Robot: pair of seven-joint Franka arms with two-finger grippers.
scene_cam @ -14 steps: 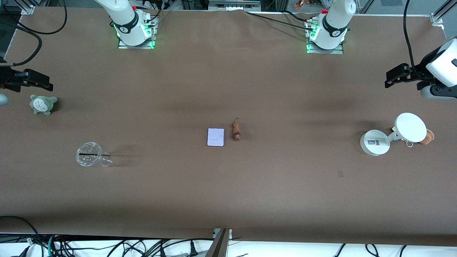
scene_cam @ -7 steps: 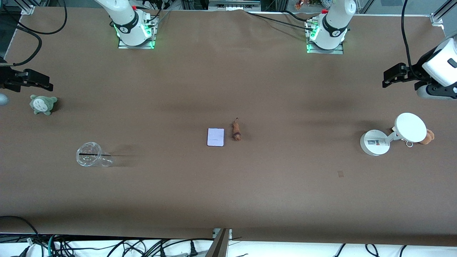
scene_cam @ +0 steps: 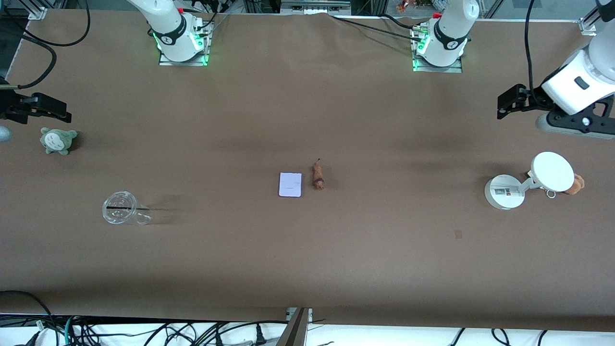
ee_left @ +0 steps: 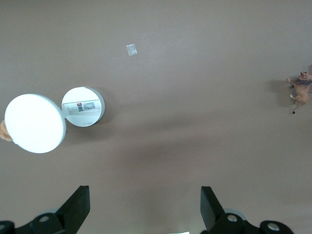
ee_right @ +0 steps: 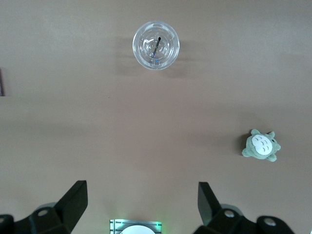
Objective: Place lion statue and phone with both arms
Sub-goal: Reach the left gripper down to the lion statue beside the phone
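On the brown paper-covered tabletop (scene_cam: 307, 250), the left hand (scene_cam: 502, 103) hangs released over its end, the right hand (scene_cam: 60, 111) likewise waiting. Centrally, the flat pale lavender phone (scene_cam: 290, 185) lies just beside the tiny brown-orange lion statue (scene_cam: 317, 176); each approach should descend separately, avoiding collision

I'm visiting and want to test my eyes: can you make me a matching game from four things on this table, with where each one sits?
Things:
1. phone
2. lion statue
3. clear cup
4. grey-green plush

Places:
A. under the right gripper, at the right arm's end of the table
B. mid-table, on the side of its neighbour toward the left arm's end
C. nearer the front camera than the plush, standing upright
D. mid-table, flat, on the side of its neighbour toward the right arm's end

Pairs: 1-D, 2-B, 3-C, 4-A
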